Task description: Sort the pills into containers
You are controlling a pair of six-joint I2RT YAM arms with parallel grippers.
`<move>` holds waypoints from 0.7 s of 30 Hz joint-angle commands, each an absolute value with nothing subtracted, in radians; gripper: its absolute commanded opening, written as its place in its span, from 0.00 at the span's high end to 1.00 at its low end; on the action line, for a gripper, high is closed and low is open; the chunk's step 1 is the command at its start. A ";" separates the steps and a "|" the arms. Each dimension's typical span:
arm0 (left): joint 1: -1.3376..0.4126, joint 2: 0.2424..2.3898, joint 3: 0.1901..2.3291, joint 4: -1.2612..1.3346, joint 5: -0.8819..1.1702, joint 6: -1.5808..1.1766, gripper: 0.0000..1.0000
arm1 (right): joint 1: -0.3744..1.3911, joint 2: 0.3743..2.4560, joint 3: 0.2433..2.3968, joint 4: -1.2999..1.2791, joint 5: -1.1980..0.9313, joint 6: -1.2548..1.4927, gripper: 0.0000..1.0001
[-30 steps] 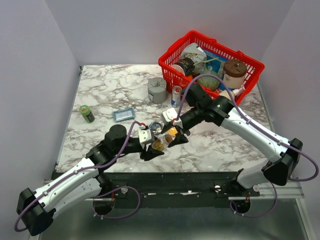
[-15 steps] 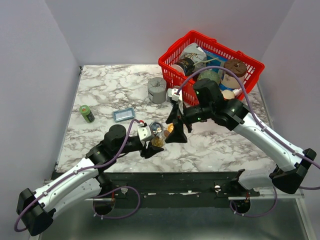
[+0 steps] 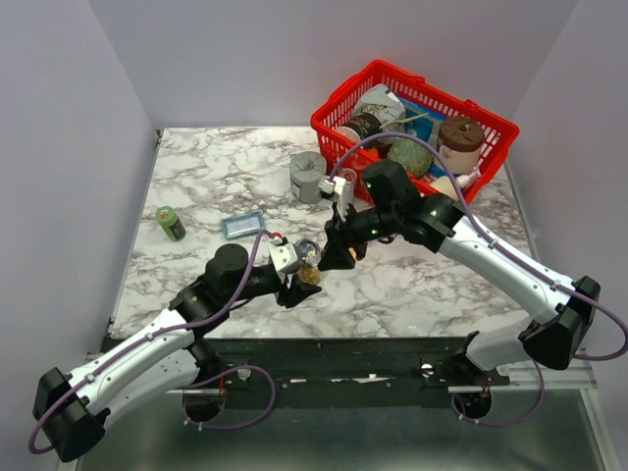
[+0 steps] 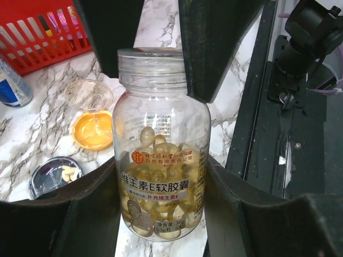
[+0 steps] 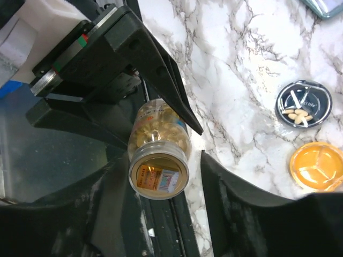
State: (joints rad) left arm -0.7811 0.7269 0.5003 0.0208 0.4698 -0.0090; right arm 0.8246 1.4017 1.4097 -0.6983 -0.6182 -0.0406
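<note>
at the near-left of the marble table [image 3: 196,177], the left gripper [image 3: 299,283] is clamped around the lower body of the pill bottle [image 4: 161,160], its jaws half-spread to the bottle's width. it tips the bottle's top toward the other arm, probably so that arm can work the cap. just beyond the bottle sit the two containers. the silvery dish [image 5: 284,113] already has a few pale pills [image 5: 297,113] in it, and the orange dish [image 5: 317,167] beside it looks bare, with a clear lid [image 4: 88,95] next to it. on the right, the right gripper [image 5: 163,163] straddles the capped end with its jaws apart. i cannot tell whether they touch the cap.
</note>
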 commanded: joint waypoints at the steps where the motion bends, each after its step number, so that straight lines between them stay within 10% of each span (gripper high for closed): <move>1: -0.785 0.727 0.535 0.051 0.434 -0.017 1.00 | 0.822 1.408 1.422 -0.692 -0.632 -0.021 0.51; 5: -0.785 0.727 0.535 0.045 0.437 -0.005 1.00 | 0.822 1.407 1.433 -0.715 -0.679 -0.063 0.85; 21: -0.785 0.707 0.532 -0.083 0.609 0.173 1.00 | 0.822 1.425 1.532 -0.968 -0.910 -1.046 0.89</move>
State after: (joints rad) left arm -0.7822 0.7177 0.5274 -0.0250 0.5308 0.1066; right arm 0.8177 1.4429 1.5120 -0.8970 -0.8394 -0.7410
